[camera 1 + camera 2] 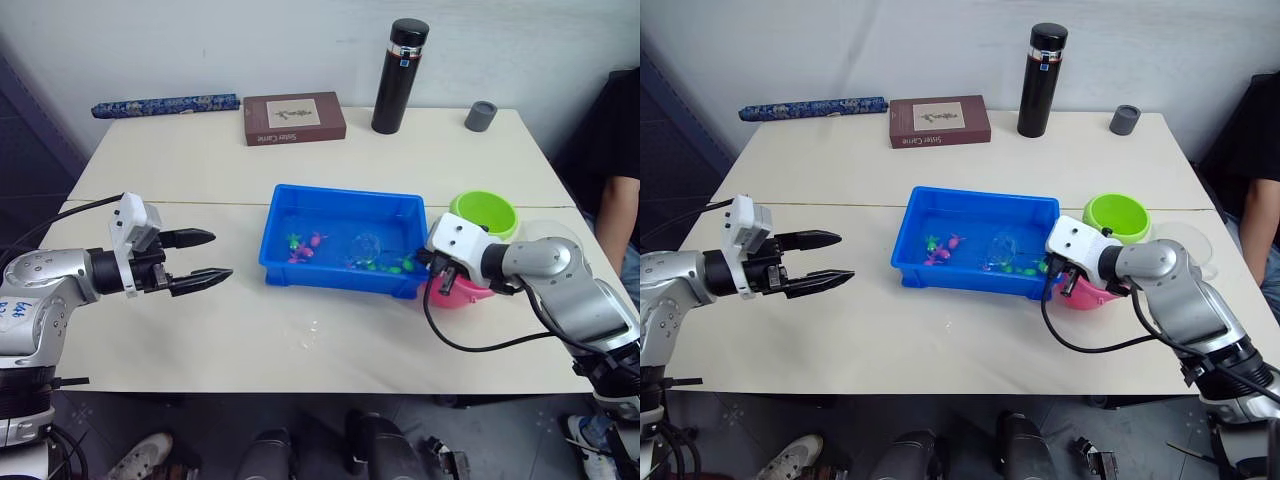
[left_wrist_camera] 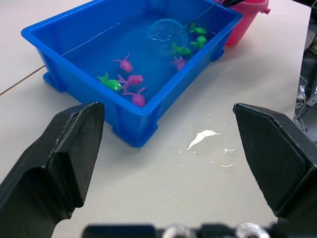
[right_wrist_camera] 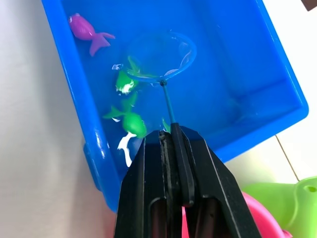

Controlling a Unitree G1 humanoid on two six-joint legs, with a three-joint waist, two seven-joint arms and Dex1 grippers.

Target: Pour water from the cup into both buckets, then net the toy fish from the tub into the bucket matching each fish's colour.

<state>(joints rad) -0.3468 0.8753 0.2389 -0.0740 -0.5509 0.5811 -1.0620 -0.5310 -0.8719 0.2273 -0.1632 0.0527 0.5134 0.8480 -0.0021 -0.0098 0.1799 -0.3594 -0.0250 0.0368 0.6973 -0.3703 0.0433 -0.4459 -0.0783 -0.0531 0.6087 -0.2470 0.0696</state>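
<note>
While the right gripper pinches the thin dark handle of the net between its closed fingers, the hoop sits low in the water of the tub, so the netting step looks to be in hand and the pouring appears finished. The hoop lies beside a cluster of green fish near the tub's right end, with one green fish touching its rim; whether that fish is inside the mesh or just under the edge cannot be told. A group of pink fish lies nearer the tub's left end, with another green one among them. The left gripper hangs over bare table left of the tub, fingers spread wide and holding nothing.

The next move probably calls for sliding the hoop under one green fish, lifting it level so it does not slip off, and carrying it to the green bucket, which stands just behind the pink bucket off the tub's right end.

The right arm covers much of the pink bucket, so its contents stay hidden. The cup shows only as a faint clear rim behind that arm. A small puddle glints on the table in front of the tub.
</note>
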